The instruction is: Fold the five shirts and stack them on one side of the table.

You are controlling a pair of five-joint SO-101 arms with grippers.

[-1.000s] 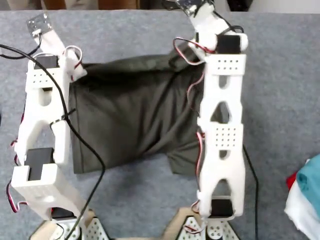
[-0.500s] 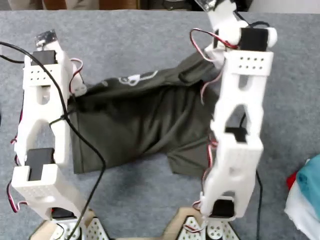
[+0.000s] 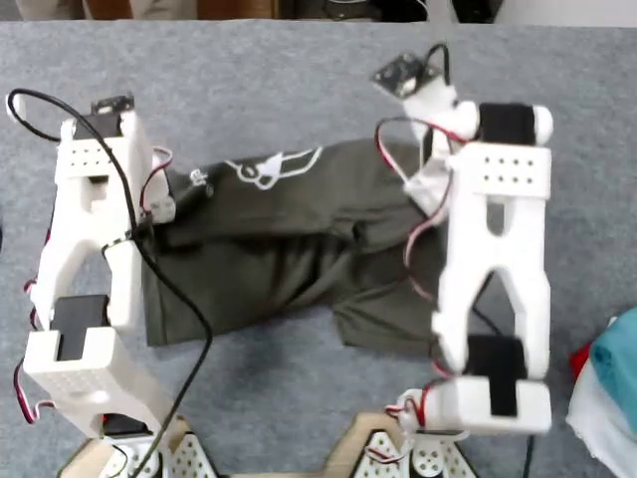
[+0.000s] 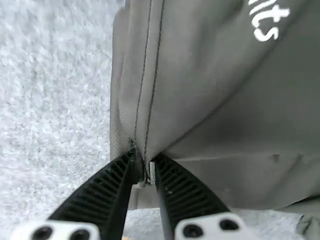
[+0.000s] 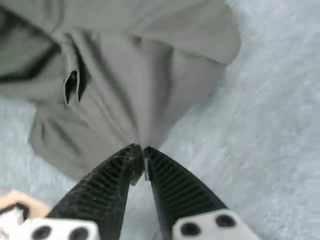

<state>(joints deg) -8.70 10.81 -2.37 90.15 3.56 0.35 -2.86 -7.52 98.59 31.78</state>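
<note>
A dark olive shirt (image 3: 289,239) lies on the grey table, its far part turned over toward the near side so a white print (image 3: 271,165) faces up. My left gripper (image 4: 144,167) is shut on the shirt's seamed edge (image 4: 145,100), at the shirt's left far corner (image 3: 159,194) in the high view. My right gripper (image 5: 141,155) is shut on a pinch of the same shirt's cloth (image 5: 135,100) at its right far corner (image 3: 423,179). Both corners are lifted off the table.
A pile of other shirts in teal, red and white (image 3: 609,383) sits at the table's right edge. Grey carpet-like table surface (image 3: 249,70) stretches beyond the shirt. A black cable (image 3: 159,269) hangs along the left arm over the shirt.
Both grippers have drawn the shirt's far edge toward the near side, folding it over so the white print now faces up. The right arm moved near and rightward.
</note>
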